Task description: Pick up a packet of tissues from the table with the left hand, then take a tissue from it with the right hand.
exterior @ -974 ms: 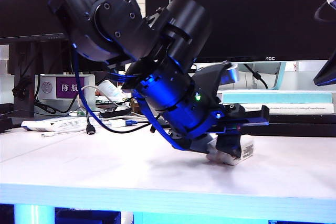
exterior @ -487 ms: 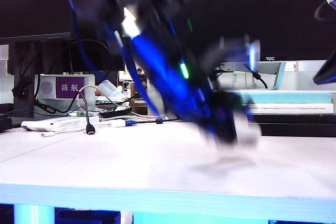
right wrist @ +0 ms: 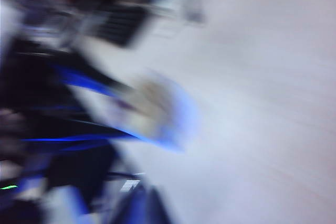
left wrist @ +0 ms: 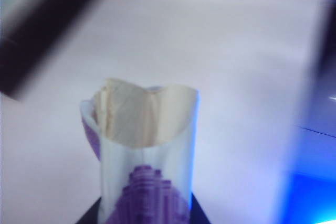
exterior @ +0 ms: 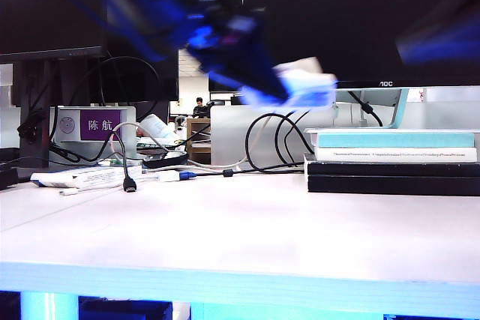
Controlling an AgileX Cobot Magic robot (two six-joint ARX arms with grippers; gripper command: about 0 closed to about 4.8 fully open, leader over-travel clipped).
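White-and-purple plastic: packet of tissues (left wrist: 147, 166), crinkly, held well above the worktop (exterior: 240, 237), clear of it.
Packet mouth: open end faces the left wrist camera; cream tissue (left wrist: 139, 114) folds show inside.
Left pincer (exterior: 304, 88): blurred in the exterior view, up high near the middle, pinching the packet; dark finger edges flank the packet's base in the wrist view.
Right pincer (exterior: 442, 35): a dark blue-tinged smear at upper right of the exterior view; spread or pressed together, cannot tell.
Right wrist view: heavy blur; pale packet against the dark left arm, worktop beyond.
Background: stacked books (exterior: 394, 159) at right, black cables (exterior: 270, 144) behind, purple name card (exterior: 100, 125) at left.
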